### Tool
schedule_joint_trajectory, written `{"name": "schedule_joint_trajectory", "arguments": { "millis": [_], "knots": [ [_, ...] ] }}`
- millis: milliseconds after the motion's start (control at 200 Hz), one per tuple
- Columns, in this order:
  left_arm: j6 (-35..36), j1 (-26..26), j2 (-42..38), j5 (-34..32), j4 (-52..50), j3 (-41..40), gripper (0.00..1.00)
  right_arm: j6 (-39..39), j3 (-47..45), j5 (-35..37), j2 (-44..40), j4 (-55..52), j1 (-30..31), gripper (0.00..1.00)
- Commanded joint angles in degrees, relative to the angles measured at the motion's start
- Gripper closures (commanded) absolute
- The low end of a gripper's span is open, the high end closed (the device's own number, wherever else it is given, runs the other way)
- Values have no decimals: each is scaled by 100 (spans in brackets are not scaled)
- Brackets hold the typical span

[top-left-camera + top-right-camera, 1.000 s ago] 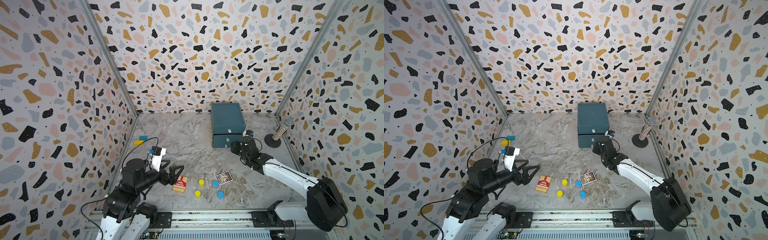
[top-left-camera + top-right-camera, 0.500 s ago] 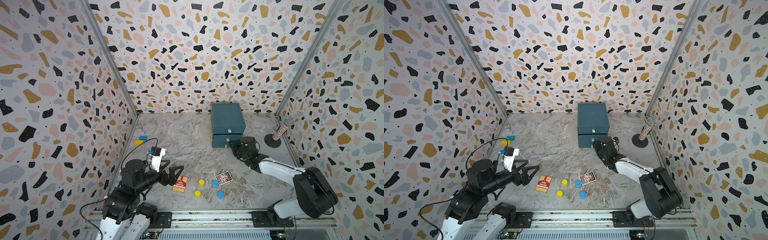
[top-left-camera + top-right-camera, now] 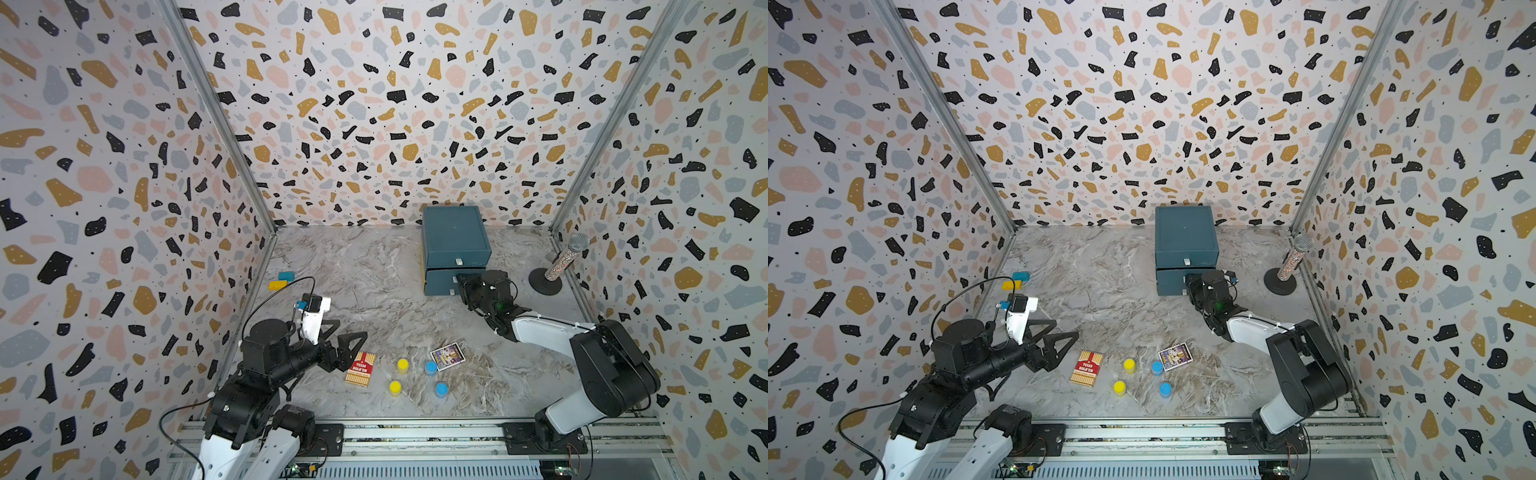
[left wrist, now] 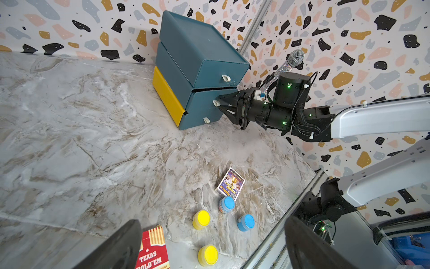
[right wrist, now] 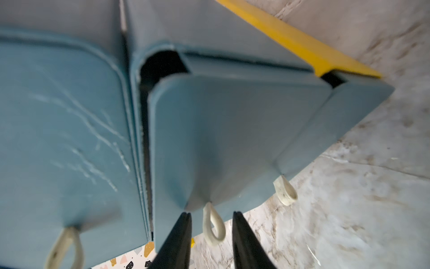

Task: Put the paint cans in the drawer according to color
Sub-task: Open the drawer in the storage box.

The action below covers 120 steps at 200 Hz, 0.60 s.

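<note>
Since a second ago the right hand (image 5: 210, 213) had pushed in to the chest of drawers (image 3: 455, 232) at the far right. Its fingers stood parted either side of the middle pull tab (image 5: 213, 227), not gripping it. On the near worktop (image 3: 353, 266) the left hand (image 3: 352, 329) hung released, with two yellow paint pots (image 3: 402, 365) and two blue paint pots (image 3: 431, 367) to its right, well apart from the chest.

right gripper (image 4: 219, 104) | fingers (image 4: 230, 97) at middle pull tab (image 4: 215, 103) | drawer (image 4: 204, 56) near back wall (image 4: 69, 21)
</note>
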Motion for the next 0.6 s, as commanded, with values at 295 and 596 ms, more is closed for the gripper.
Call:
{"name": "schedule_joint_trajectory", "arguments": {
  "millis": [295,596],
  "knots": [
    [19,18,-31,-1,127,-36,2,121,266,-155,206,323,-24,71],
    [19,22,-34,7,129,-31,2,59,254,-82,257,381,-25,95]
  ]
}}
